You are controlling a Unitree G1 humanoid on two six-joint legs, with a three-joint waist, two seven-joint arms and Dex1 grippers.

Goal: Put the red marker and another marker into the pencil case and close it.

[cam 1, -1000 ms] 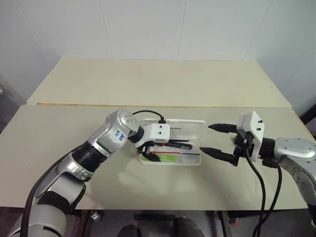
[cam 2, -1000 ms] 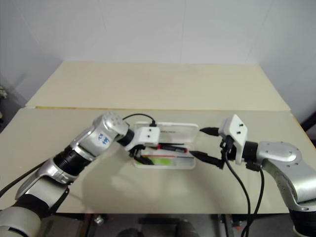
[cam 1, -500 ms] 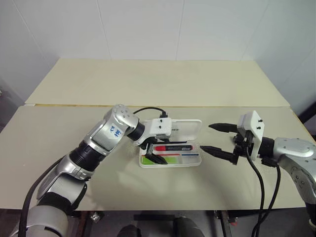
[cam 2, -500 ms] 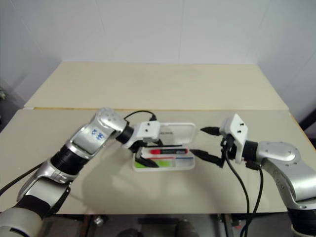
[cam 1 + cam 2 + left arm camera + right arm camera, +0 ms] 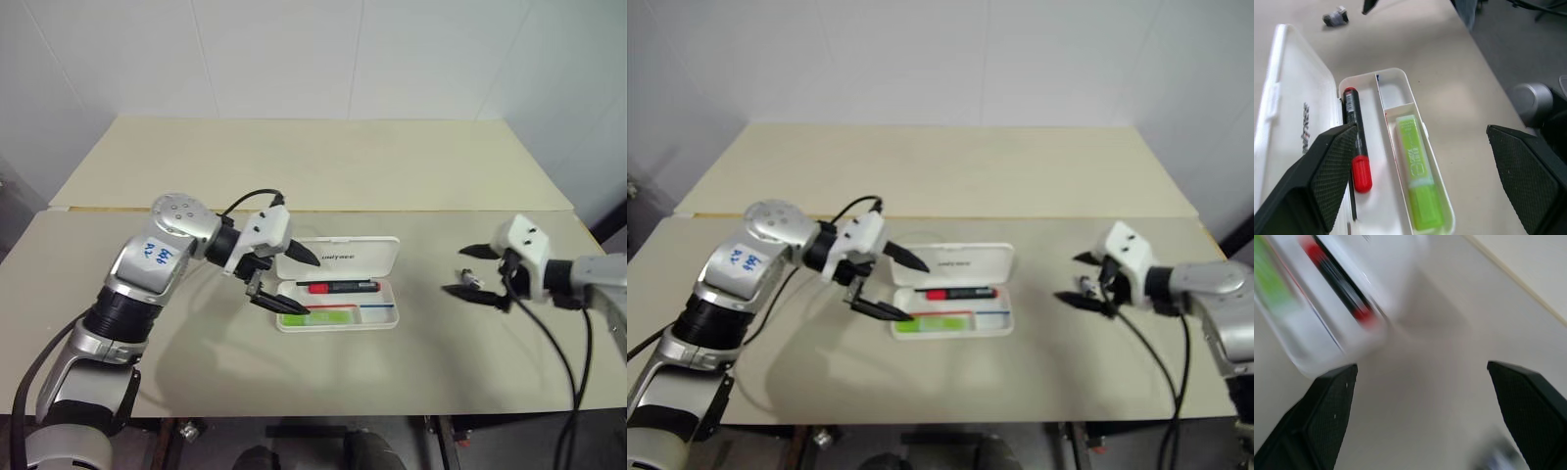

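Both markers, the slim red-capped black pen (image 5: 338, 288) and the chunky lime-green highlighter (image 5: 318, 315), lie inside your white hard-plastic case (image 5: 387, 294). Its lid stands open; closing remains. Left hand (image 5: 282, 283) and right hand (image 5: 473, 271) are spread wide, empty.

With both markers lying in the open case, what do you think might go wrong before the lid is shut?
1. The pencil case lies open and unheld; both the left gripper and the right gripper are open and off it, so a one-sided push on the lid may slide it.
2. The red marker lies close to the hinge side and could catch the closing lid.
3. A small dark object lies between the right gripper's fingers and might get knocked.
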